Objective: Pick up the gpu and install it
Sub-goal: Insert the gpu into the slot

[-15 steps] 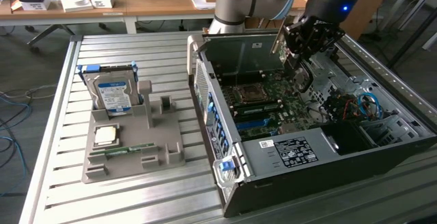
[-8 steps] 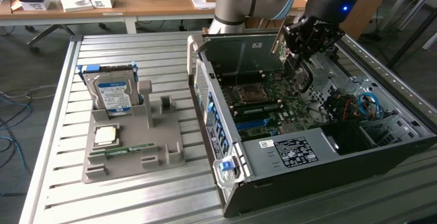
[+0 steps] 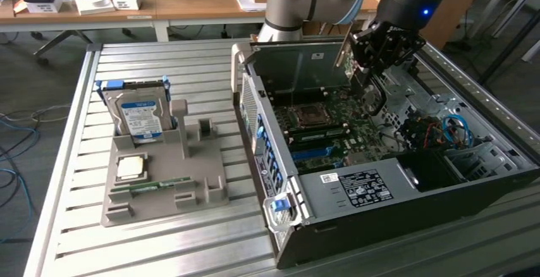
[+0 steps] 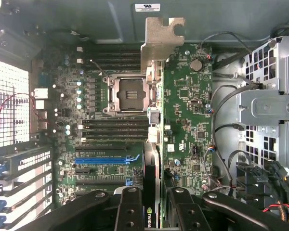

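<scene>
My gripper (image 3: 377, 52) hangs over the open computer case (image 3: 363, 182), above the motherboard. It is shut on the gpu (image 4: 154, 144), a thin dark card that the wrist view sees edge-on, gripped between the two black fingers (image 4: 130, 207). The card's metal bracket (image 4: 161, 41) juts out at its far end, over the memory slots beside the empty CPU socket (image 4: 130, 94). In the exterior view the gpu (image 3: 353, 62) is held upright above the green board, apart from it. A blue expansion slot (image 4: 106, 159) lies on the board beside the card's near end.
On the slatted metal table at the exterior view's left stands a grey holder (image 3: 169, 176) with a silver hard drive (image 3: 139, 116), a CPU chip (image 3: 131, 166) and a green memory stick (image 3: 152, 187). Cables (image 4: 226, 120) and drive cages (image 4: 269, 96) crowd the case's far side.
</scene>
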You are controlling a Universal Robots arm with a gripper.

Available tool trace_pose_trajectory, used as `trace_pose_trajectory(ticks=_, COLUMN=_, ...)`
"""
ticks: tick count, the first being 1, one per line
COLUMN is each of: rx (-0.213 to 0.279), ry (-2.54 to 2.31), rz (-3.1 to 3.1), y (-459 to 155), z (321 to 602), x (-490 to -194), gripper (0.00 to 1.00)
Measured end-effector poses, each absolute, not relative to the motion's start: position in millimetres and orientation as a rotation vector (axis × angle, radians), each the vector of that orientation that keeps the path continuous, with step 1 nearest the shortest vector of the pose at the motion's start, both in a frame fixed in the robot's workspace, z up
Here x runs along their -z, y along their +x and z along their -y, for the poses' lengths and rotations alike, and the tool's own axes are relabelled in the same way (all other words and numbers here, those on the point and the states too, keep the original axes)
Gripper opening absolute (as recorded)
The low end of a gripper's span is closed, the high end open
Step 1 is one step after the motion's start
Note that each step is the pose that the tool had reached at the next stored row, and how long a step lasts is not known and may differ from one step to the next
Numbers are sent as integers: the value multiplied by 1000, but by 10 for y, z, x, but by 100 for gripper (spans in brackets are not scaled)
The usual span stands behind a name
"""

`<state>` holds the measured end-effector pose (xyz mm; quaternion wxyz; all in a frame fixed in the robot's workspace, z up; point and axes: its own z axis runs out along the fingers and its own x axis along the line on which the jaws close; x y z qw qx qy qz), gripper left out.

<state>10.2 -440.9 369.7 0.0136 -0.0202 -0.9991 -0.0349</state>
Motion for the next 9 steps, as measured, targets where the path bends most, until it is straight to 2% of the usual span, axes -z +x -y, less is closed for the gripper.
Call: trace_pose_trajectory(ticks=9, rx=109, ry=-63, rz=3112, y=102, z=4409, x=-3696, gripper=26)
